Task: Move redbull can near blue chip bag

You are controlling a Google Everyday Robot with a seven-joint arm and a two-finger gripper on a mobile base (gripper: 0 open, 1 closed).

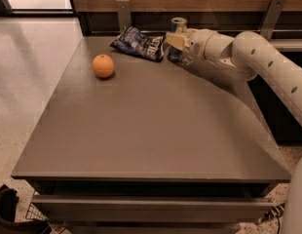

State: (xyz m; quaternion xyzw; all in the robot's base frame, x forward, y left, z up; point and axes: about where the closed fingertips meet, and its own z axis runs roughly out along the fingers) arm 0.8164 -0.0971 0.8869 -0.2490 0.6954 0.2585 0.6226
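Observation:
The redbull can (pixel 178 26) is a slim blue and silver can, upright at the far edge of the table, right beside the blue chip bag (pixel 138 44). The bag lies crumpled and flat to the can's left, nearly touching it. My gripper (pixel 174 41) reaches in from the right and is shut on the can's middle. The can's base is at or just above the tabletop; I cannot tell which.
An orange fruit (pixel 103 66) sits on the grey table (pixel 151 130) left of the middle. A wooden wall panel with metal brackets (pixel 123 12) runs behind the far edge. My white arm (pixel 268 62) spans the table's right rear corner.

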